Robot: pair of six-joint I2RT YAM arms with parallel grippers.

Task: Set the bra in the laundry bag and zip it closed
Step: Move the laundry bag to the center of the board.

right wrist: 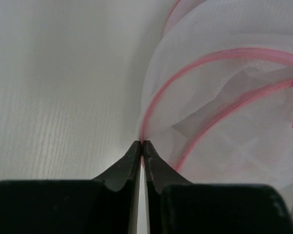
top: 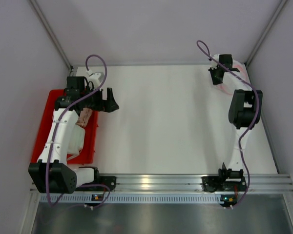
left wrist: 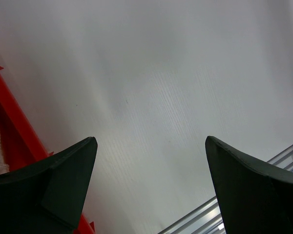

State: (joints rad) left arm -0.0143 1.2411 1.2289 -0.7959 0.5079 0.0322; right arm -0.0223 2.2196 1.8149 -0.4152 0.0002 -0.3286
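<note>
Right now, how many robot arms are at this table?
2. The left arm bends over the red tray on the left; the right arm reaches the far right corner, by the laundry bag. None seems hidden.

Setting: robotics lab test cell, not a domestic space. Evidence:
- bare white laminate tabletop (top: 171,122) boxed in by plain pale grey panel walls (top: 151,29)
- ribbed aluminium mounting rail (top: 161,183) along the near edge
- white-and-black jointed left arm (top: 58,134) and matching right arm (top: 244,109) bolted to the rail
- loose purple cable (top: 95,56) looping off the left arm
- red plastic bin (top: 43,124) at the table's left side
</note>
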